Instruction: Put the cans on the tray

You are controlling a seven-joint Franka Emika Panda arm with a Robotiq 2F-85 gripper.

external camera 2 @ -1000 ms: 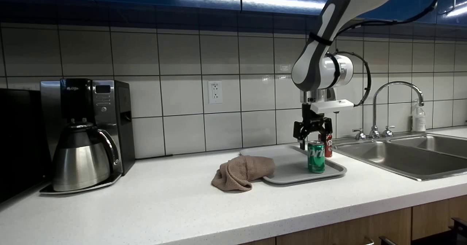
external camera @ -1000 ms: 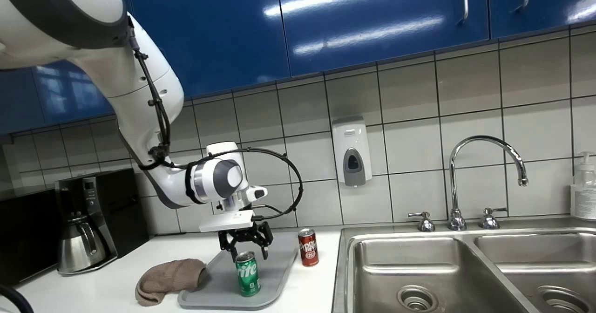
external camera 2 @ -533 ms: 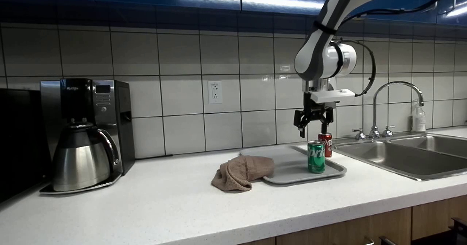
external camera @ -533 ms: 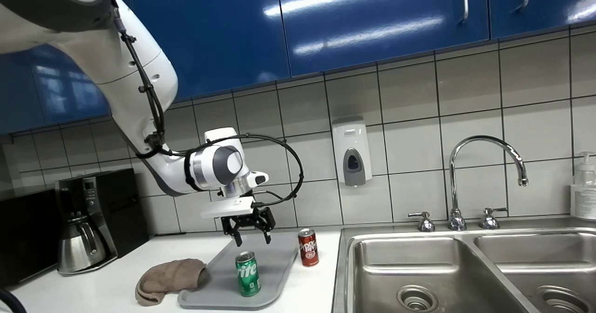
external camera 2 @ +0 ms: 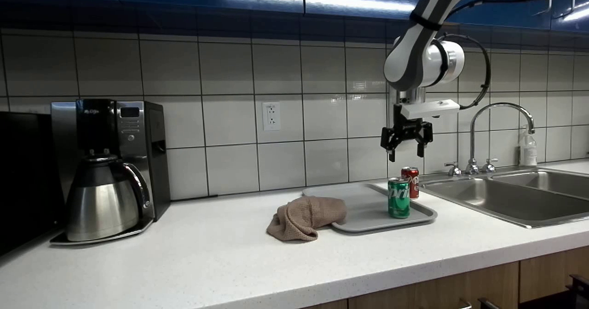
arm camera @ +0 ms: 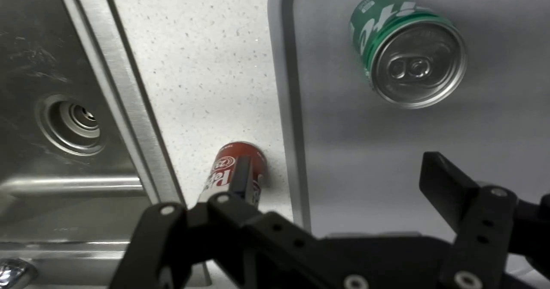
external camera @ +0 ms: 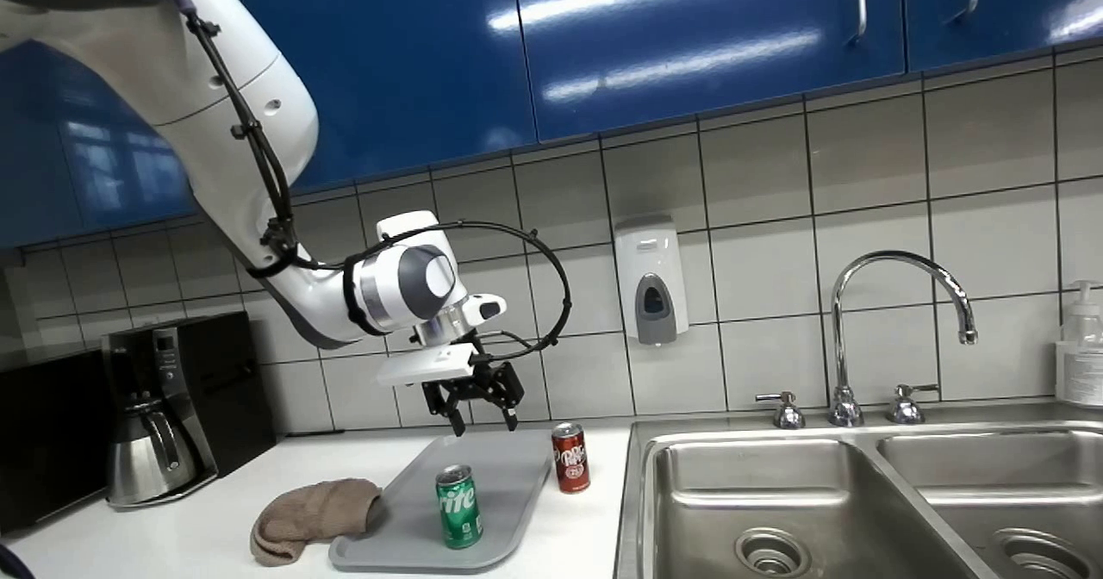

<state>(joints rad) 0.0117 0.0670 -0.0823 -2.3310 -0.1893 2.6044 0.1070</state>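
One green Sprite can (external camera: 458,507) stood upright on the single grey tray (external camera: 504,476). One red Dr Pepper can (external camera: 570,460) stood upright off it, on the tabletop (external camera 2: 202,267), just beside the tray's rim on the side toward the sink (external camera: 689,429). One gripper (external camera 2: 406,156) hung higher than both cans and apart from them, its fingers spread wide. One brown cloth (external camera 2: 307,214) lay crumpled at the tray's opposite side, and well apart from it stood one coffee maker (external camera 2: 131,125) with one steel carafe (external camera 2: 103,203). The sink had two basins, with one chrome faucet (external camera: 838,338) between two handles (external camera: 788,411) at its back. One soap dispenser (external camera: 652,282) was fixed to the wall, along with one outlet (external camera 2: 271,116) of two sockets; one pump bottle (external camera 2: 529,152) stood behind the sink.

In an exterior view the Sprite can covered part of the Dr Pepper can. In the wrist view a gripper finger crossed that red can, and its top was hidden behind the gripper. The cloth hid a stretch of the tray's edge in both exterior views. The arm (external camera: 233,122) was cut off at the top of both, and a black object (external camera 2: 25,175) at the left edge was too dark to make out.

The tabletop was white with fine grey specks, above wood-fronted cabinets (external camera 2: 437,293). Pale tiles (external camera 2: 230,120) with dark joints lined the wall beneath glossy blue cabinets (external camera: 370,62) streaked with reflected light.
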